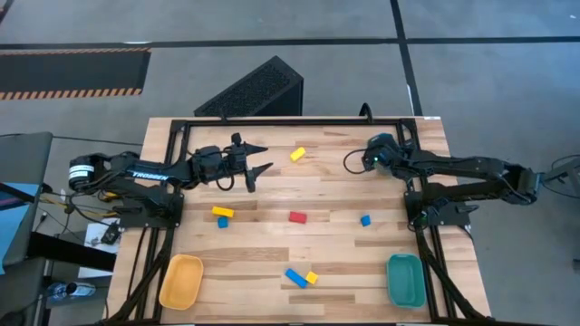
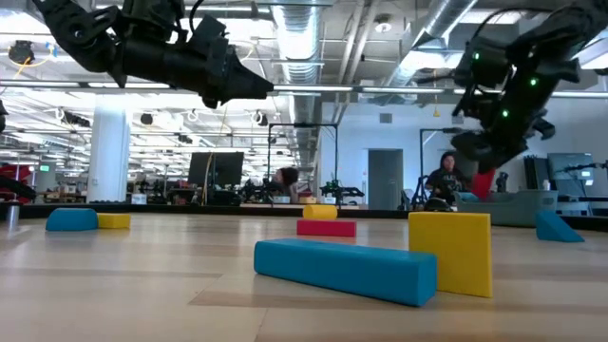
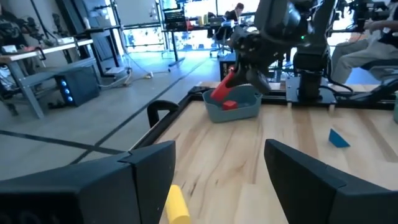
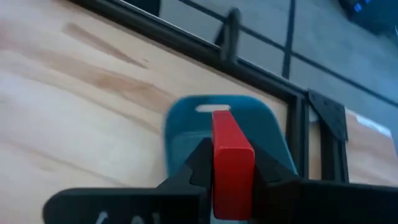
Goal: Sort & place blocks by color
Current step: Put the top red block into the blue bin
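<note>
Bright even overhead light, soft short shadows on the pale tabletop point(image 1: 272, 244), ceiling lamps glaring in the low view, right wrist view blurred, near gripper fingers out of focus

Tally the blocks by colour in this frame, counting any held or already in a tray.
Red blocks: 3
Yellow blocks: 3
Blue blocks: 3
Total: 9
</note>
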You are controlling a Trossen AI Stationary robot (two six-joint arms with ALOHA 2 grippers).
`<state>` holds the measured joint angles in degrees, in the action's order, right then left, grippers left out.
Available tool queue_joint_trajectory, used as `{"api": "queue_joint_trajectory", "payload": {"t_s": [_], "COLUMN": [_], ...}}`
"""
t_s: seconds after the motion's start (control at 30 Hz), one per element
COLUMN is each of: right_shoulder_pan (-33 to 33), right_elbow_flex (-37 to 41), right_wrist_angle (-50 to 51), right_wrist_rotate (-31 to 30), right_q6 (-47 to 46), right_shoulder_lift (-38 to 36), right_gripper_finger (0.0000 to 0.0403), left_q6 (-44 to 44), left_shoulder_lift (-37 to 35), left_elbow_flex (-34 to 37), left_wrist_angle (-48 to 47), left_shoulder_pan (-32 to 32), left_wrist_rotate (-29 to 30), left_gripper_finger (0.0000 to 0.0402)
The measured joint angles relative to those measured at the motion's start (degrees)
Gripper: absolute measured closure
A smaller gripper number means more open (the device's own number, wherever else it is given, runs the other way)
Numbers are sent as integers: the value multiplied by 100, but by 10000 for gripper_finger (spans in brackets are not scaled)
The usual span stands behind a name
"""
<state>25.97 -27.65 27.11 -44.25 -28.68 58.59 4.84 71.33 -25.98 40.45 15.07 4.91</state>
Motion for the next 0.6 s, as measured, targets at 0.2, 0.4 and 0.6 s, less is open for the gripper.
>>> {"api": "queue_joint_trajectory", "payload": {"t_s": [0.2,0.4,0.6], "right_shoulder_pan": [507,569,569], "right_elbow_flex": [157,158,158], "right_wrist_angle": [-41,-162,-232], "right_wrist_rotate": [377,397,395], "right_q6": [-40,62,116], "right_shoulder_lift": [218,256,256], "right_gripper_finger": [334,292,249], "left_q6": [2,2,0], "left_shoulder_lift": [0,0,0], "left_elbow_flex": [0,-4,-4], "left_wrist_angle": [-2,-2,-67], "left_shoulder_pan": [2,2,2], "left_wrist_rotate": [16,180,199], "left_gripper_finger": [166,166,166]}}
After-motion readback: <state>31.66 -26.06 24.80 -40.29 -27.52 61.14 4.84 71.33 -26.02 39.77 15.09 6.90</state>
